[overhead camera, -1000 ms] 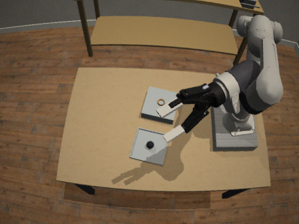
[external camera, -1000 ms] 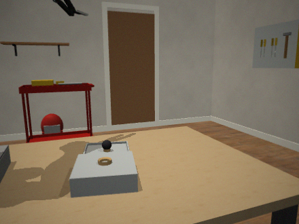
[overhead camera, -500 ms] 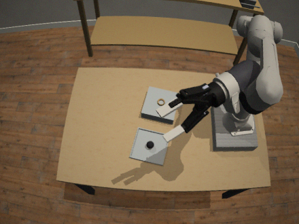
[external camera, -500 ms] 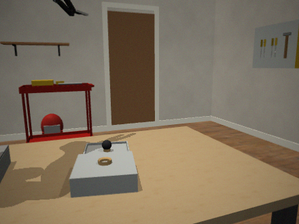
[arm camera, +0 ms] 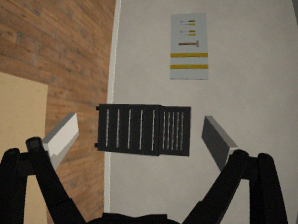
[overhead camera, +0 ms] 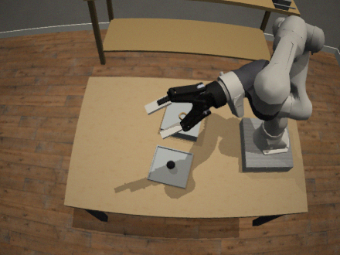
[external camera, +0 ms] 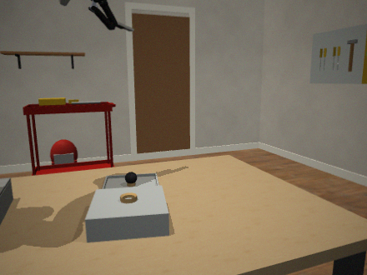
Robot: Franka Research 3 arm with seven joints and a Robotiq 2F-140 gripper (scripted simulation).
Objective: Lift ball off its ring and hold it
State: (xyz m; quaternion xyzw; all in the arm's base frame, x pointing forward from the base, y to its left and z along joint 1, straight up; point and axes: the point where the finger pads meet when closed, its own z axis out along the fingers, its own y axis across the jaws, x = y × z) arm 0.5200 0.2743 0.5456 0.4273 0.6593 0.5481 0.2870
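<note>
A small black ball (overhead camera: 170, 164) (external camera: 131, 177) lies in the middle of a shallow grey tray (overhead camera: 159, 172) (external camera: 111, 179) on the table. Beside it stands a higher grey stand (overhead camera: 170, 117) (external camera: 125, 217) with an empty tan ring (overhead camera: 182, 115) (external camera: 128, 197) on top. My gripper (overhead camera: 164, 118) (arm camera: 140, 125) is open wide and empty. It hangs high in the air over the stand, pointing sideways, far above the ball. In the wrist view its fingers frame a black drawer cabinet against the far wall and floor; the ball is not in that view. In the exterior view only finger parts (external camera: 109, 17) show at the top edge.
The wooden table (overhead camera: 116, 116) (external camera: 250, 208) carries the robot's grey base block (overhead camera: 266, 154). A second table (overhead camera: 185, 36) stands behind. A red workbench (external camera: 68, 109), a door (external camera: 163, 83) and a tool board (external camera: 339, 54) are by the walls.
</note>
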